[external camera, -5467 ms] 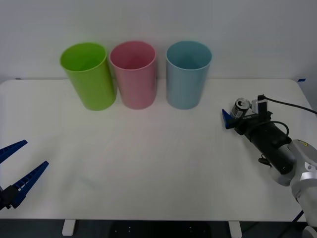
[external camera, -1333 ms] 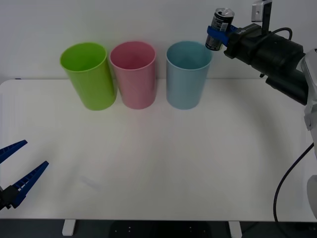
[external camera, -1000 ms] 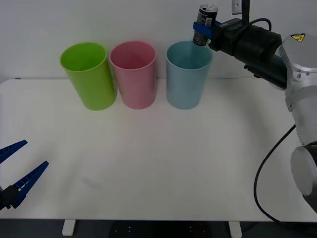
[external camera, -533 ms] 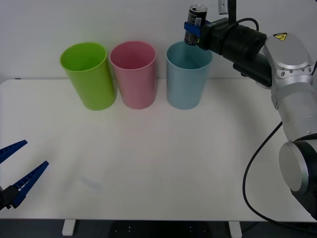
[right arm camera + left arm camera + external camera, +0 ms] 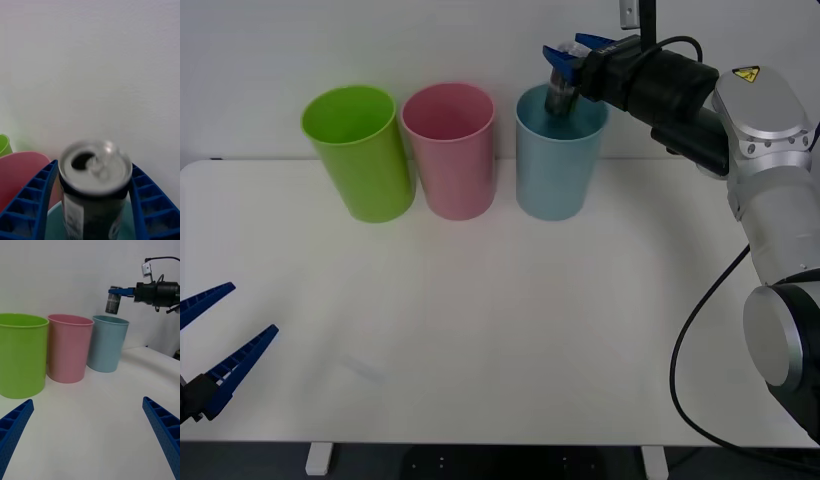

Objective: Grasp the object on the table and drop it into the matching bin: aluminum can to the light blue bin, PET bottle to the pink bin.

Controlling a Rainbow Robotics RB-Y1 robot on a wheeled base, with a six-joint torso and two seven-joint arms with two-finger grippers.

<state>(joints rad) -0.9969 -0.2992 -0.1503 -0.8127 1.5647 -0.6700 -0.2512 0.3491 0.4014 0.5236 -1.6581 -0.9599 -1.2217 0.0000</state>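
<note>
**Can is loose right over the blue bin**

Your right end effector (image 5: 565,50) is up high at the back of the tabletop (image 5: 480,330), right above the light blue bin (image 5: 555,175). Its two blue fingers are spread apart and are not squeezing anything.

The can's top is still between those fingers. Its bottom end is already at the round mouth of the light blue bin. It stands nearly straight up, with the silver top facing up and the long side pointing down into the bin. From the right wrist view you look down on the silver top, with one blue finger on each side of the can. From the left wrist view the can hangs in the air a little above the bin's rim, its top still level with the finger.

So the can is still between your right end effector's fingertips, and the bin is straight below the can. I think it is dropping and will land inside. You should not need to push it sideways.

The pink bin (image 5: 450,160) is next to the blue one, and the green bin (image 5: 365,160) stands past that. The can is not over either of them.

Your left end effector (image 5: 250,310) waits well above the near left corner of the tabletop, fingers apart, far from the bins. The right arm is much closer.
</note>
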